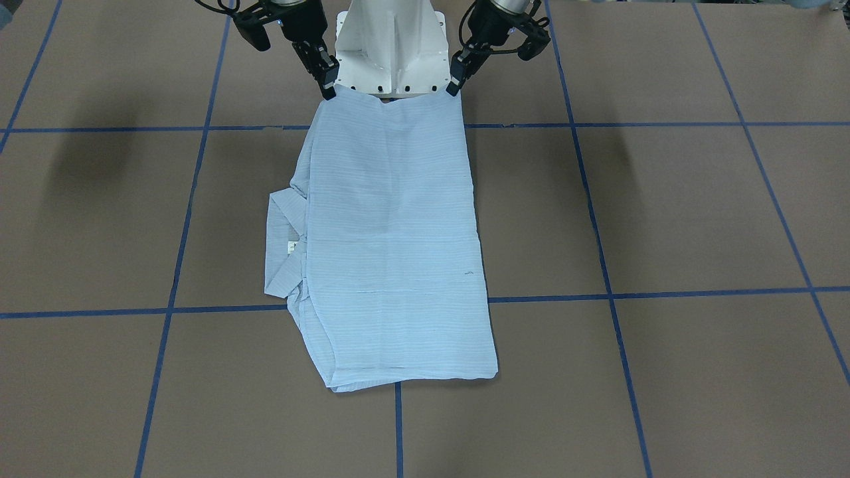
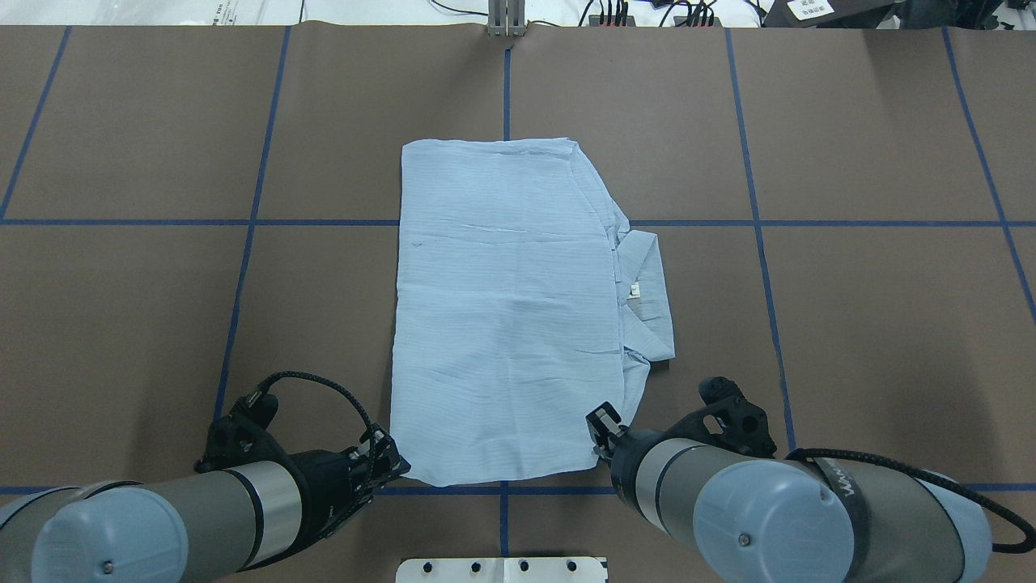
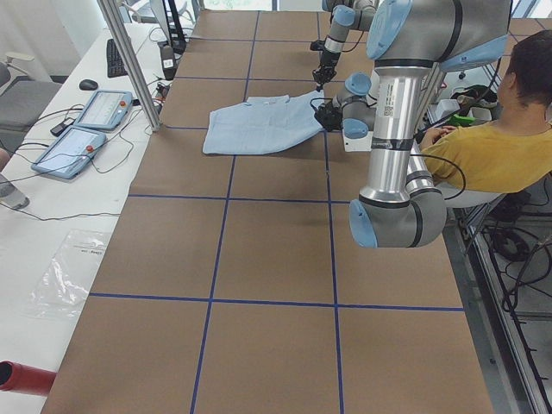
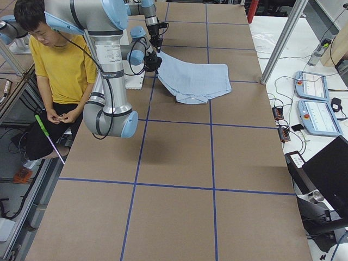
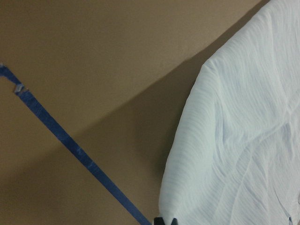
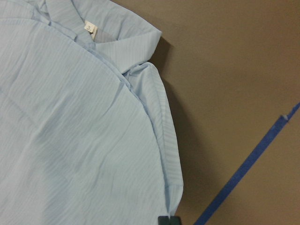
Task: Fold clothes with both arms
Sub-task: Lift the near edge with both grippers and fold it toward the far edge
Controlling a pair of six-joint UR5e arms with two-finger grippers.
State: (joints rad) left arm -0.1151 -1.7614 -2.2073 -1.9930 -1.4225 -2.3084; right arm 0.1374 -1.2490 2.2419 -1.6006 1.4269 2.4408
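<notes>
Tools first, and both are pinched tight with no gap between the fingers. The left tool (image 1: 455,87) is clamped on one near corner of the shirt (image 1: 392,232), and the right tool (image 1: 329,91) has the other. Each wrist view shows the cloth's edge running straight down into the fingertips. The shirt sits mid-counter, folded into a long panel running away from the robot. Its held hem is lifted off the counter (image 1: 664,212), throwing a shadow, while the far hem lies flat. The collar (image 2: 647,283) and its white label (image 2: 634,290) poke out along the robot's right side, and the opposite long edge runs fairly straight. The white pedestal (image 1: 392,53) stands just behind the held edge. Bare brown surface crossed by blue tape lines (image 1: 398,425) opens wide on both sides and beyond the far hem. A person (image 3: 496,147) sits by the robot's right arm.
</notes>
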